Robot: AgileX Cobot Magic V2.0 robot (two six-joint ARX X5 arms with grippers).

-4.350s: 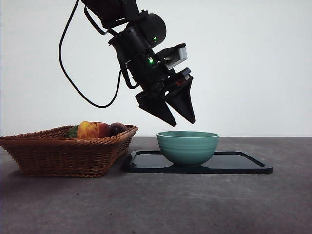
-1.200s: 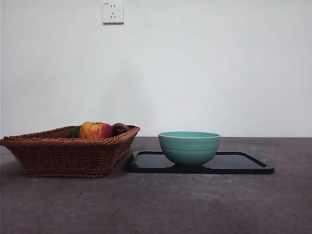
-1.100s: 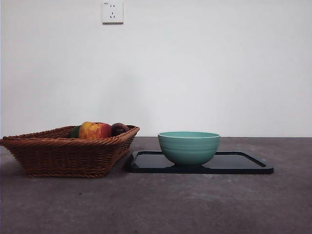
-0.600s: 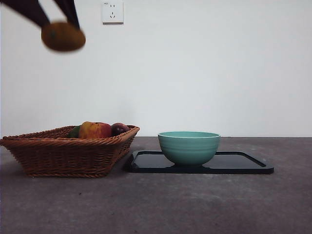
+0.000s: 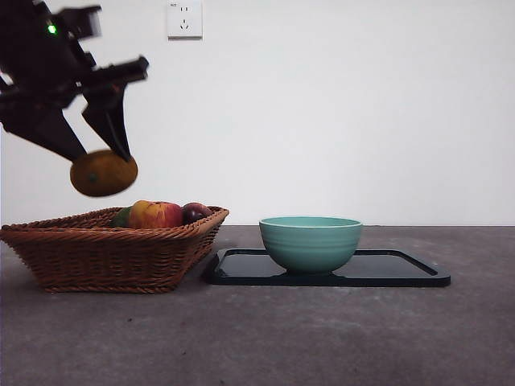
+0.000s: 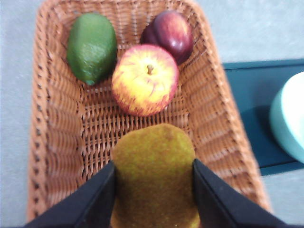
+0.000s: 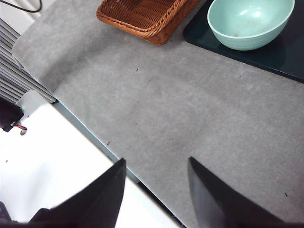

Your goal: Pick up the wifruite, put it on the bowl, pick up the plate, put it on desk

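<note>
Half a second back the left gripper [image 5: 98, 157] was only a dark tip at the top corner of the front view; now I see it lower, arm slanting in from the upper left side, its green light lit. Its fingers [image 6: 97, 199] are closed against both sides of the wifruite [image 5: 103, 173], which hangs in the air above the wicker basket [image 5: 113, 249], clear of the apple [image 6: 145, 79], the green fruit [image 6: 91, 46] and the dark purple fruit [image 6: 172, 33] inside. No readable writing, only a wall socket [image 5: 184, 18]. My right gripper [image 7: 154, 183] waits over bare bench [image 7: 190, 123], fingers spread apart and holding nothing. Bowl [image 5: 311, 243] sits on the dark tray [image 5: 402, 273], beside the basket.
</note>
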